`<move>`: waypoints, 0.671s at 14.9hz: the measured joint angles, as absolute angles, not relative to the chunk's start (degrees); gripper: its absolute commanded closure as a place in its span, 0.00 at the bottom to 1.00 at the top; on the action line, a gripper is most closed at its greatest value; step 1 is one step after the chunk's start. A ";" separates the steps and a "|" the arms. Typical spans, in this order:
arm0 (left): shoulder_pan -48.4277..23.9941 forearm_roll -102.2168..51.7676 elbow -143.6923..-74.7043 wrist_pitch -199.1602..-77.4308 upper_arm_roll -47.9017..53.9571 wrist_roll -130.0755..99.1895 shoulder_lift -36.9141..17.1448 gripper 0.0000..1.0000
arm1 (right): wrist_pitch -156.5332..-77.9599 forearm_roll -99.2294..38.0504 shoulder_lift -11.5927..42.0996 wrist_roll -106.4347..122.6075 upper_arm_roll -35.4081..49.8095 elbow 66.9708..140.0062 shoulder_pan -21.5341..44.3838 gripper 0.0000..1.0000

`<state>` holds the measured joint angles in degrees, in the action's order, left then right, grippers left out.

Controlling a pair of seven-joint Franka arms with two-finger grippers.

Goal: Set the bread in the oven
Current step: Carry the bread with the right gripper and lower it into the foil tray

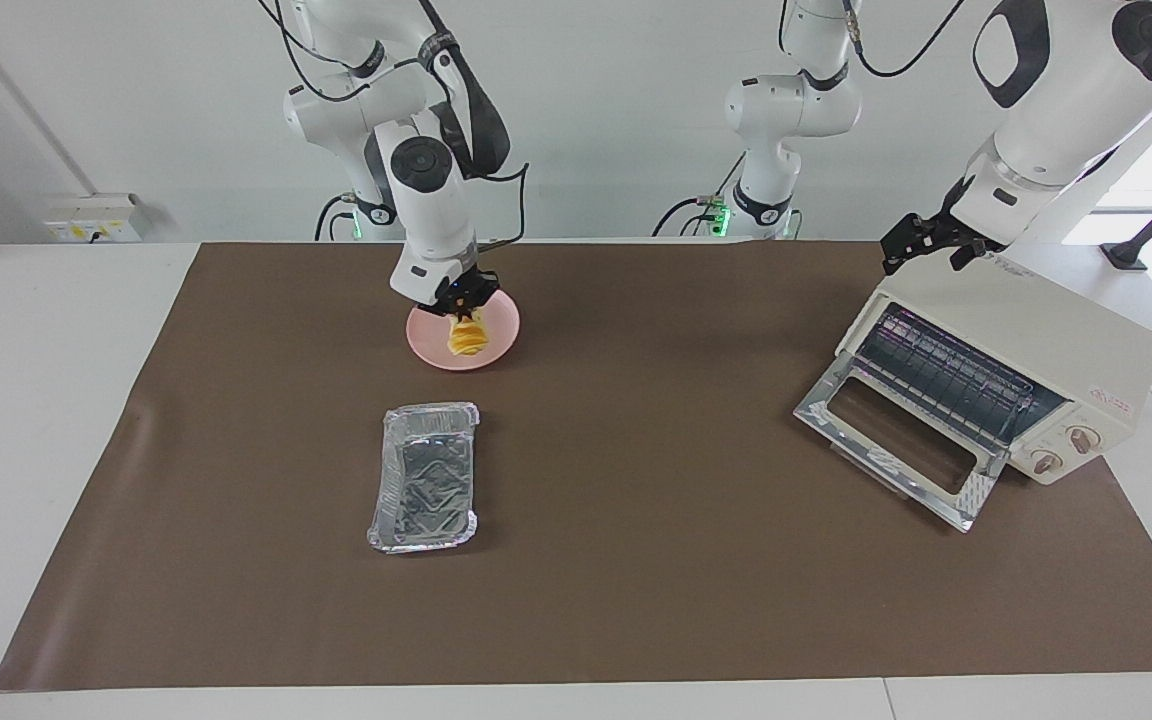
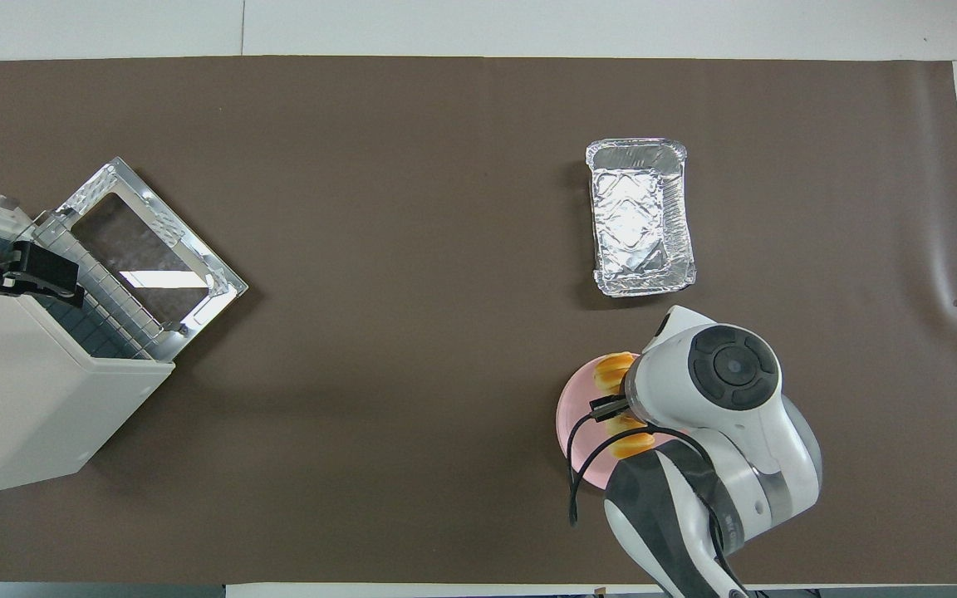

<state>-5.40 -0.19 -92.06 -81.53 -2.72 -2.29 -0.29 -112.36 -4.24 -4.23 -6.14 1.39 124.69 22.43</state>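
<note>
We see the right gripper (image 1: 463,303) pinching the bread (image 1: 467,338), a ridged golden-yellow loaf tilted over the pink plate (image 1: 501,320). We see the left gripper (image 1: 926,243) spread wide, holding nothing, over the oven (image 1: 1066,345), whose glass door (image 1: 891,440) is down.

No text can be read anywhere on the counter (image 1: 56,420). The oven (image 1: 1066,345) carries a small red mark on its top and a label at one corner, both illegible.
</note>
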 measured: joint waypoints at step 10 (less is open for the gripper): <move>-5.40 -0.19 -92.06 -81.53 -2.72 -2.29 -0.29 0.00 | -107.49 -4.35 10.99 0.44 0.87 98.58 11.50 1.00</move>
<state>-5.40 -0.19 -92.06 -81.53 -2.72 -2.29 -0.29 -107.49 -4.35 10.99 0.44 0.87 98.58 11.50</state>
